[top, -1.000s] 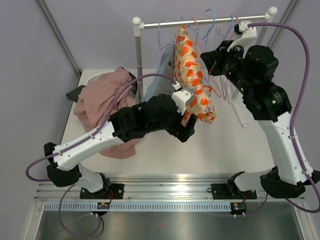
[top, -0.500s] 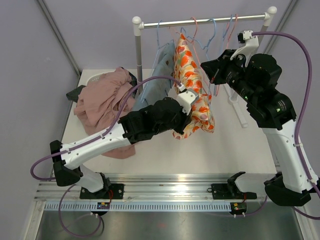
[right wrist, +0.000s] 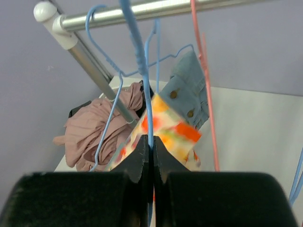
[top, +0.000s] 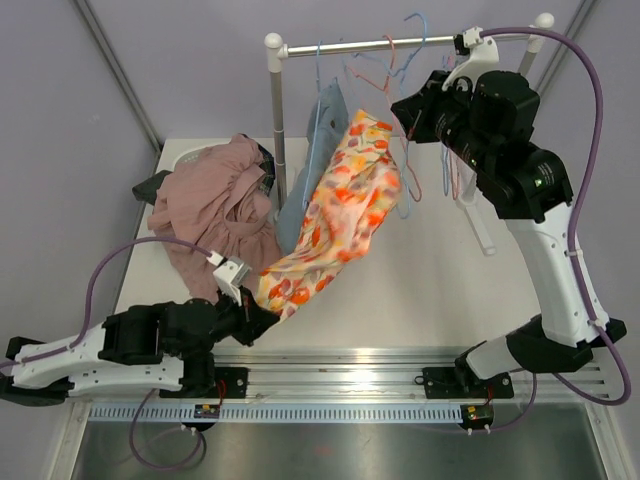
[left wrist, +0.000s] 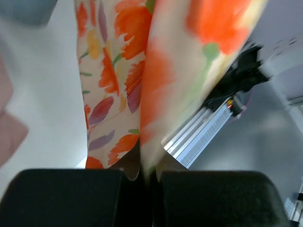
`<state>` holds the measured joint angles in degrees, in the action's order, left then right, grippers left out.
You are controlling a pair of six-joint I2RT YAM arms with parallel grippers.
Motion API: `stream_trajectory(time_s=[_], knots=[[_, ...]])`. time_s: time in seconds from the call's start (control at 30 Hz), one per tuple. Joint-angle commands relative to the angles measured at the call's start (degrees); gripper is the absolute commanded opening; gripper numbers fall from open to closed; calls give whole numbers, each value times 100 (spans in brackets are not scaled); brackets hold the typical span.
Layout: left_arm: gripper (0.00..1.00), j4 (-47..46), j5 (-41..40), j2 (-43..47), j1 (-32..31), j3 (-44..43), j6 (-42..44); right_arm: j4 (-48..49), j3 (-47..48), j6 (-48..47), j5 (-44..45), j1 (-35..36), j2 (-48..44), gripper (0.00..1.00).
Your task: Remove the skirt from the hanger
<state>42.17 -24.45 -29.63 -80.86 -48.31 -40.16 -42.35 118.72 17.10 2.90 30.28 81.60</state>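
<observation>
Skirt (top: pixel 335 225) stretched aslant between both arms.
Left arm folded low along the near edge of the worktop (top: pixel 450 290), left gripper (left wrist: pixel 144 172) pinched tight on the skirt's lower hem. Skirt held off the worktop, long axis slanting from low near-left up toward far-right, top end just below the right gripper (right wrist: pixel 151 146). Right arm reared high by the rail (top: pixel 400 43), elbow bent, right gripper clamped narrow on a blue hanger (right wrist: pixel 142 61).
</observation>
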Motion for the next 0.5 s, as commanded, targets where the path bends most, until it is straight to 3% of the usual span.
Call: stream_trajectory(time_s=[0.0, 0.1, 0.23, 0.33, 0.47], knots=[[0, 1257, -508, 299, -114, 498, -1327, 263, 1020, -497, 642, -119, 302, 0], [0, 1337, -727, 151, -132, 499, -1415, 52, 1575, -498, 625, -172, 742, 0], [0, 1399, -921, -823, -132, 253, -1258, -71, 1979, -427, 546, -216, 1225, 0], [0, 1504, -1184, -1440, -141, -265, -1064, -81, 2112, -322, 388, -225, 1384, 0], [0, 1653, -1816, -1441, -132, -1257, -442, 130, 1701, -24, 45, -233, 1367, 0]])
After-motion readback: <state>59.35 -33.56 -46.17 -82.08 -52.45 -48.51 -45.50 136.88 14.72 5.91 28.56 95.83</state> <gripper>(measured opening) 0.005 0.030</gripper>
